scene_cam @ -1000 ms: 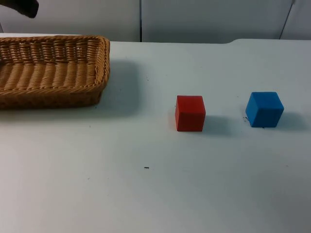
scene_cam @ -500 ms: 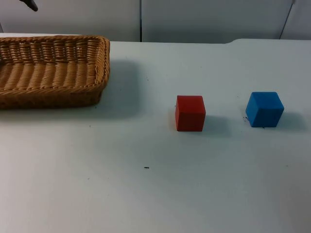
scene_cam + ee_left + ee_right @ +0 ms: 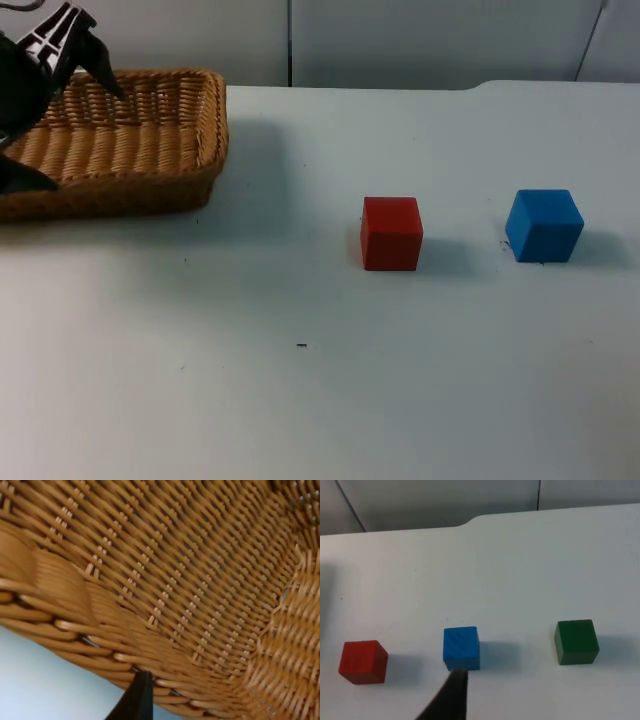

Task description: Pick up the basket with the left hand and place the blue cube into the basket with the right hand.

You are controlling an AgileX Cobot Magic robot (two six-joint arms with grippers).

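Basket [image 3: 130, 140] sits at the far left of the white surface [image 3: 320, 380]. Your left pincer [image 3: 25, 120] straddles its left end, fingers spread wide, rim between them. Blue cube [image 3: 544, 226] rests far to the right, red cube [image 3: 391, 233] beside it, green cube [image 3: 576, 642] beyond. Your right pincer's finger spread cannot be told.

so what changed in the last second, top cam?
The left gripper dropped from the upper corner onto the basket at its left end, and the basket shifted slightly. Red cube and blue cube stayed put.
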